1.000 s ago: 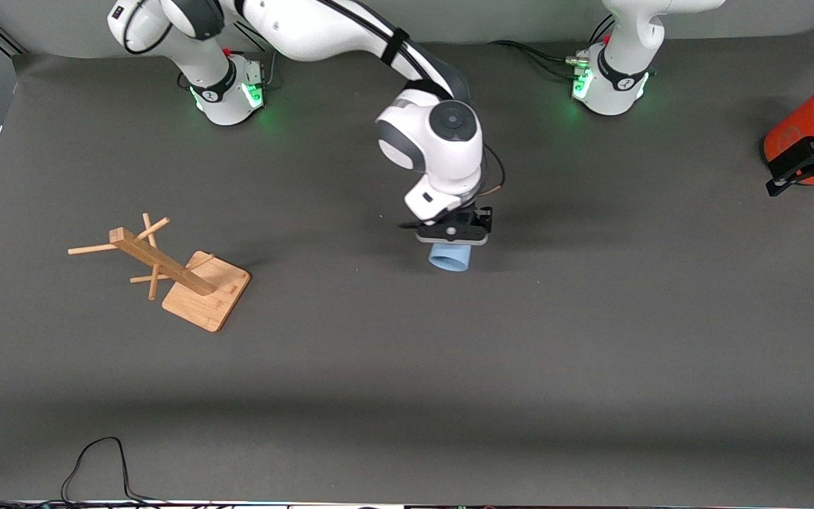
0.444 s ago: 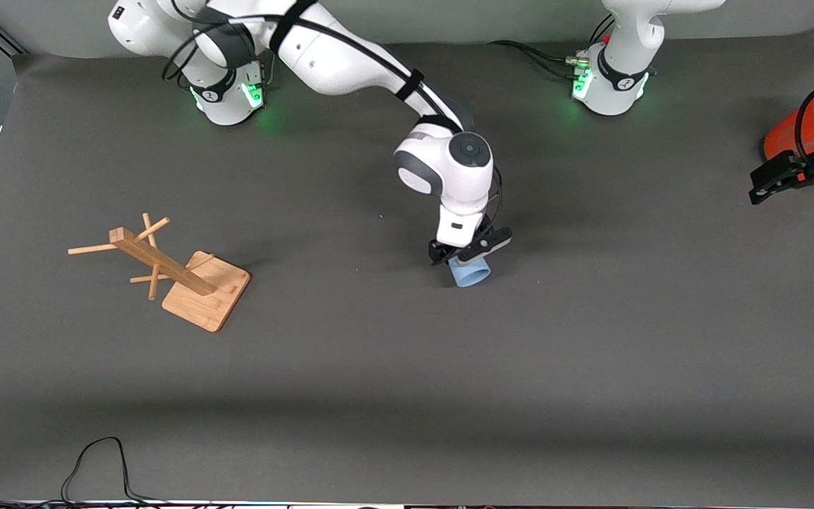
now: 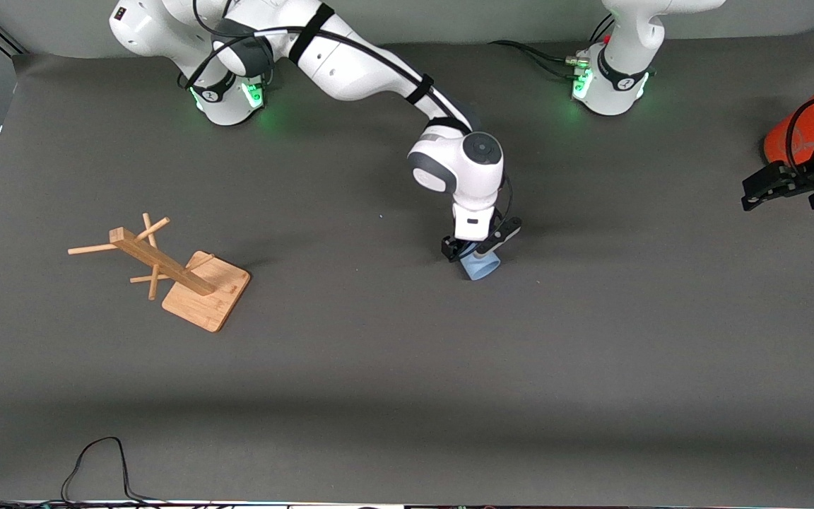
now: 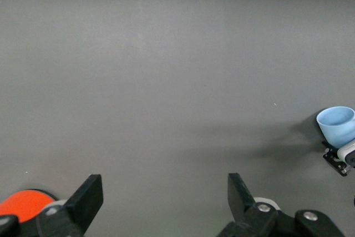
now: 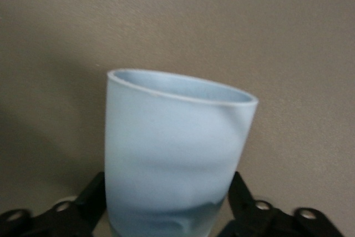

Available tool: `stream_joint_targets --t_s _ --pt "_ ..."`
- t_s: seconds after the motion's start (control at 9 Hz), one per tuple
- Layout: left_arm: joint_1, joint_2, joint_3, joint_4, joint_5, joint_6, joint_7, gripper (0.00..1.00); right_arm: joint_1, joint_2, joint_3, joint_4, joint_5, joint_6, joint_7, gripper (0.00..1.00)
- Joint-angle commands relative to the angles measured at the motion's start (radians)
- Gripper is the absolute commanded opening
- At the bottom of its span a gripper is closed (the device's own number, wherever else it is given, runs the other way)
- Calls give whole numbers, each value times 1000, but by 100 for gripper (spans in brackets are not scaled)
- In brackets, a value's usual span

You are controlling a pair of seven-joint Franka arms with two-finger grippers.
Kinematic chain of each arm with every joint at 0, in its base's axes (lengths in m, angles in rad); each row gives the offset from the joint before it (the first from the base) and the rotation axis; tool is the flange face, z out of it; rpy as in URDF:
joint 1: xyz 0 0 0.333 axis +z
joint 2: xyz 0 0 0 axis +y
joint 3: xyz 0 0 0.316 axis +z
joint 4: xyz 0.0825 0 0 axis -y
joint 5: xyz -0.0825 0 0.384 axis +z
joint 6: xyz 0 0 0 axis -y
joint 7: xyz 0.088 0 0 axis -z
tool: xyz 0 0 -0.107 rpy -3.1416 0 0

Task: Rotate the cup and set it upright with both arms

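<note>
The small light blue cup [image 3: 481, 266] is being let go on the middle of the table by my right gripper [image 3: 479, 249]. The gripper is opening at the cup's base end, and the open mouth is tilted toward the front camera. In the right wrist view the cup [image 5: 177, 148] fills the space between the black fingers [image 5: 93, 195]. My left gripper [image 3: 785, 189] is open and empty, over the table at the left arm's end, beside the orange canister [image 3: 799, 131]. The left wrist view shows its spread fingers [image 4: 91, 190] over bare mat, with the cup [image 4: 336, 125] small in the distance.
A wooden peg stand [image 3: 188, 279] on a square base sits toward the right arm's end. A black cable [image 3: 96, 459] loops at the edge of the table nearest the front camera. The canister's orange top [image 4: 25, 203] shows in the left wrist view.
My right gripper has carried the cup toward the left arm's end and turned it. My left gripper has come down a little beside the canister.
</note>
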Motion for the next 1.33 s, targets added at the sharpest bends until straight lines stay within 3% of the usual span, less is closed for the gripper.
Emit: stream_joint_targets --t_s 0.0,0.11,0.44,0.56,0.67,0.78,0.89,1.0,1.22 --pt "-9 -3 4 -2 4 -8 -2 100 5 -43 -7 24 -22 -78 -21 100" --pt "-9 -2 4 -2 2 -11 -3 100 -4 -91 -9 -21 -22 -86 -36 100" --pt "-9 11 4 -5 -7 -34 -20 100 -50 -424 -21 -332 -8 -175 -105 100" --pt "5 26 9 -2 -76 -69 -118 100 -78 -533 -21 -405 -8 -228 -109 100" --pt "60 35 15 -2 -219 -85 -280 100 -121 -616 -21 -445 -8 -294 -130 100" --pt "80 37 9 -2 -257 -98 -381 100 -177 -667 -22 -447 -8 -405 -188 100" --pt "61 56 -6 -2 -256 -126 -426 100 -248 -719 -22 -448 -8 -490 -257 100" --pt "18 98 -17 4 -256 -123 -594 100 -326 -785 -22 -448 -7 -567 -342 100" --pt "-48 158 -17 12 -256 -119 -860 100 -408 -867 -36 -467 -7 -611 -374 100"
